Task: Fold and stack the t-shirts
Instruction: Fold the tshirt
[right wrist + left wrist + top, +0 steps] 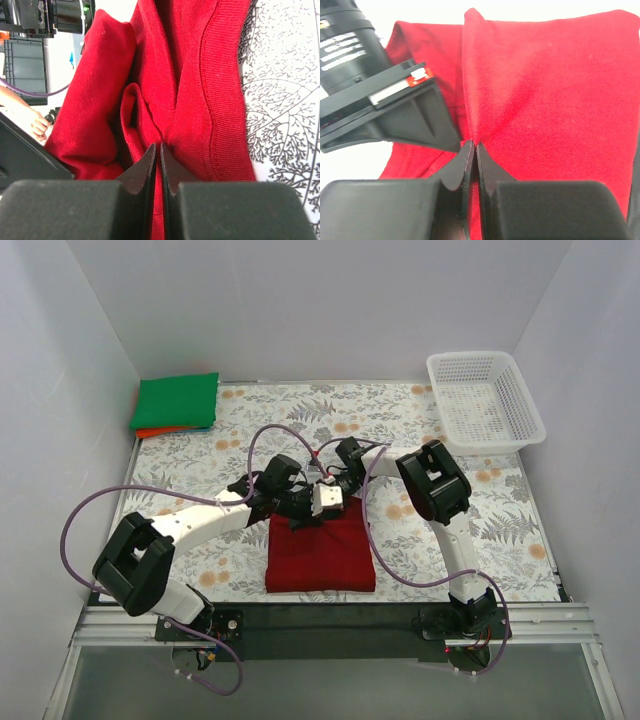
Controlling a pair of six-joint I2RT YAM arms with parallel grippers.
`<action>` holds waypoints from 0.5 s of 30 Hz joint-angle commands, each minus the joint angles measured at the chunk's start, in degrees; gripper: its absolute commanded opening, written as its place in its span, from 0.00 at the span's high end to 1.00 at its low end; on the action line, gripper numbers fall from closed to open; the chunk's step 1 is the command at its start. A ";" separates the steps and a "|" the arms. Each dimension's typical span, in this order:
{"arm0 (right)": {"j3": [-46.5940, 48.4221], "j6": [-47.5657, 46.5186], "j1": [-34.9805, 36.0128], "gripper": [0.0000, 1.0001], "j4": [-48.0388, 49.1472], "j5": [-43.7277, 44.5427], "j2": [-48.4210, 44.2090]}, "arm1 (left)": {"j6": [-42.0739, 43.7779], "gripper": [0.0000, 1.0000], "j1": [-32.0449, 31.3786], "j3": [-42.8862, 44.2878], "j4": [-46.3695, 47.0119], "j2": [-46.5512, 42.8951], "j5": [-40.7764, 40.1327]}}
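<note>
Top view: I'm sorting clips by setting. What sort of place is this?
Likely a lab test cell, not a home: bare white walls box in a floral table, with left arm and right arm bolted at its near edge, working a red shirt.

I see dark red t-shirt (545,100) in matt fine-knit cloth, left hand (474,146) in matt black plastic, white plastic basket (528,412) at two o'clock

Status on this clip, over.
Left hand shut on dark red cloth t-shirt. Right hand shut on it too. Hands crowd each other at its far edge.
</note>
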 commanded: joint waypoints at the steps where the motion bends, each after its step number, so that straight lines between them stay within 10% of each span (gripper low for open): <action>1: -2.90 -1.89 0.59 0.88 0.42 4.17 0.82 | 2.15 1.00 0.78 3.12 -0.32 -1.48 -2.30; 15: -1.42 -1.19 0.85 0.84 -0.36 9.43 -3.92 | 6.63 1.00 4.65 1.64 8.99 5.11 -1.78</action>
